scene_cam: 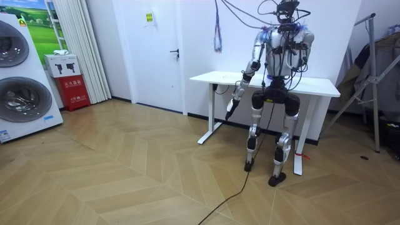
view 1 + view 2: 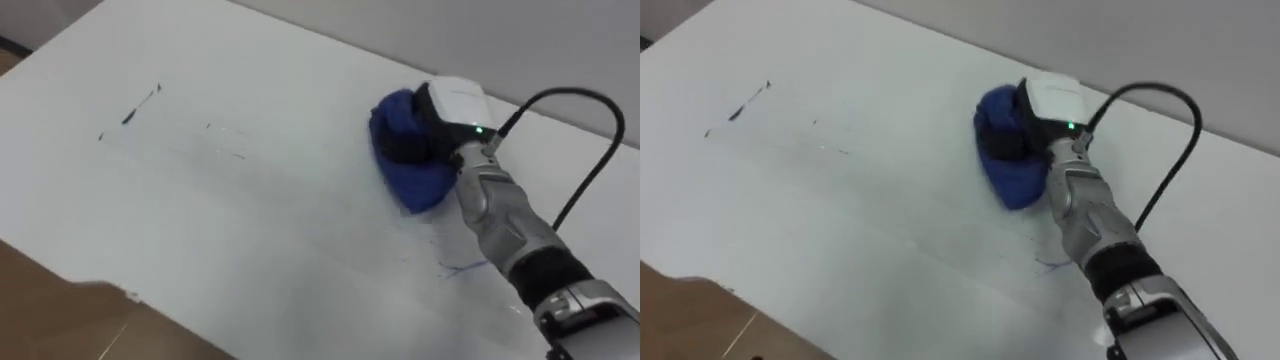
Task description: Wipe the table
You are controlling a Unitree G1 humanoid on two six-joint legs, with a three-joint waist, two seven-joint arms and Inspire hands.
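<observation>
Table (image 2: 250,230): white, long top; in the room view it stands against the wall, with the robot upright at its front edge, facing it
Door (image 1: 159,50): white, in the wall past the table's end, on the room view's left
Washing machines (image 1: 22,94): stacked, well apart from the table, at the room view's far left
Right hand (image 2: 435,125): reaches in over the table's near right part and lies on top of the cloth; dark fingers curl down into the fabric and clutch it against the table top
Blue cloth (image 2: 410,180): bunched into a lump on the table, toward its far edge; pinned under the right hand, bulging out to the hand's left and near side
Left hand (image 1: 232,107): hangs below the table's front edge on the room view's left of the robot; too small to tell its state
Dark marks (image 2: 140,108): short strokes on the table's left part, well apart from the cloth
Blue scribble (image 2: 462,268): faint lines on the table, nearer than the cloth, just beside the right forearm
</observation>
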